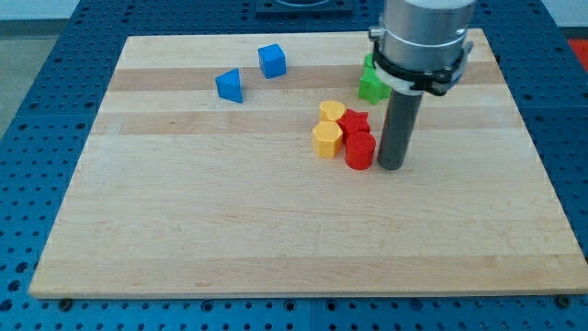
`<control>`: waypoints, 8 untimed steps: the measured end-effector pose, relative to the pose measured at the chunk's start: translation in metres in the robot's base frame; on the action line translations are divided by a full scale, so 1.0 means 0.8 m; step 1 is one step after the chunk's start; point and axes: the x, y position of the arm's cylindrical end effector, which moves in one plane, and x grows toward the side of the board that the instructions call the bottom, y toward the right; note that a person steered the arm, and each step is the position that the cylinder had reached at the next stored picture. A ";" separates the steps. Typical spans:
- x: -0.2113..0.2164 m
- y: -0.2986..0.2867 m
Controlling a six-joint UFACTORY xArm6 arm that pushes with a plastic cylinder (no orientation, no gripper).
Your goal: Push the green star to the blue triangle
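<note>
My tip rests on the board, just right of the red cylinder. Toward the board's top edge, the green star sits partly behind the arm; the blue triangle lies well left.

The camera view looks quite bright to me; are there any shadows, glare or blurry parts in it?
Camera view: even, soft light, only faint shadows under the blocks; no strong glare on the wooden board. The blue triangle and red cylinder look sharp; my tip too. The green star is partly hidden by the arm.
</note>
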 end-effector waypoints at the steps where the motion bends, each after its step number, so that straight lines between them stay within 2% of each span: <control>1: -0.014 0.034; 3: -0.109 0.040; 5: -0.173 0.048; 8: -0.178 0.033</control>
